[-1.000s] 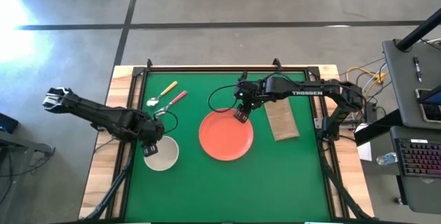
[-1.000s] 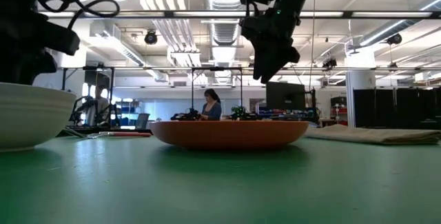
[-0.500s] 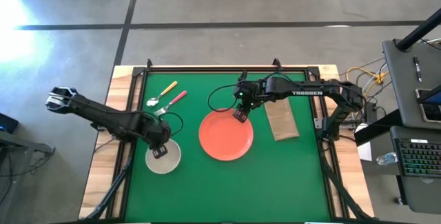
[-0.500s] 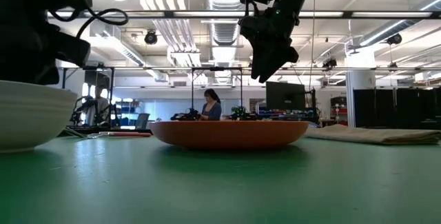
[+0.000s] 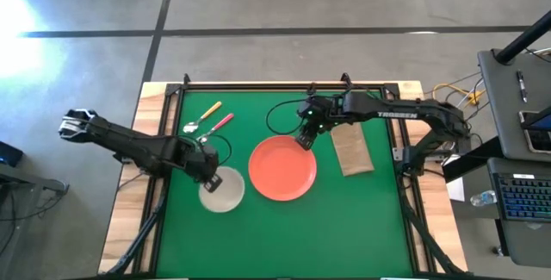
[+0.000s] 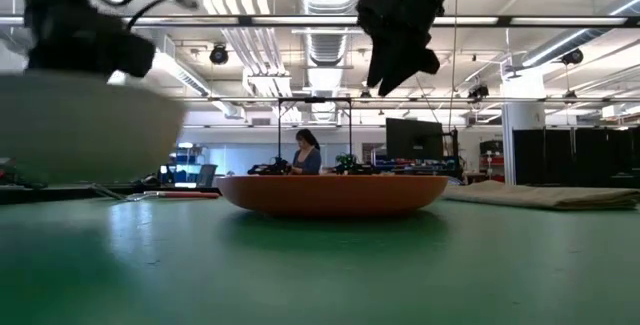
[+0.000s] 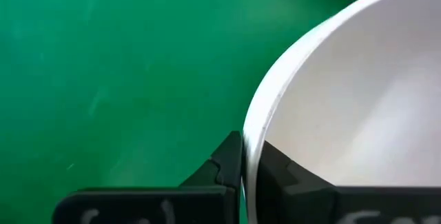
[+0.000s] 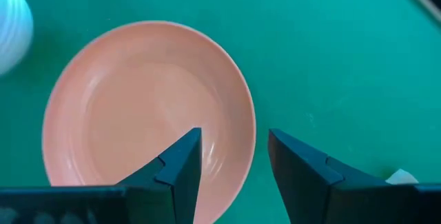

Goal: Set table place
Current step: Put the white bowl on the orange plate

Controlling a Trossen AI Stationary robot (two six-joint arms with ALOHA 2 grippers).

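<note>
My left gripper [image 5: 209,177] is shut on the cream bowl [image 5: 224,191], which hangs above the green table [image 5: 362,220] left of the orange-red plate [image 5: 282,168]. The low view shows the bowl [image 6: 80,125] off the tabletop. My right gripper [image 5: 305,137] is open and empty above the plate's far edge; the plate [image 8: 148,107] shows below its fingers. The brown napkin [image 5: 353,151] lies flat right of the plate. The yellow-handled spoon [image 5: 202,116] and the pink-handled fork [image 5: 217,126] lie at the far left. My left gripper pinches the bowl's rim [image 7: 249,148], one finger outside the wall [image 7: 227,163] and one inside [image 7: 282,172]. It holds the rim on the bowl's far-left side [image 5: 212,181]. The bowl is lifted clear of the table, its opening up.
The table's black frame and wooden edges [image 5: 155,99] border the green top. Bare green shows in front of the plate and bowl [image 5: 284,237]. A person [image 6: 303,153] sits far off in the room behind the table.
My left gripper has gone toward the table's right edge and up with the bowl, which has risen off the table and now hangs closer to the plate. My right gripper has risen a little above the plate's far edge.
</note>
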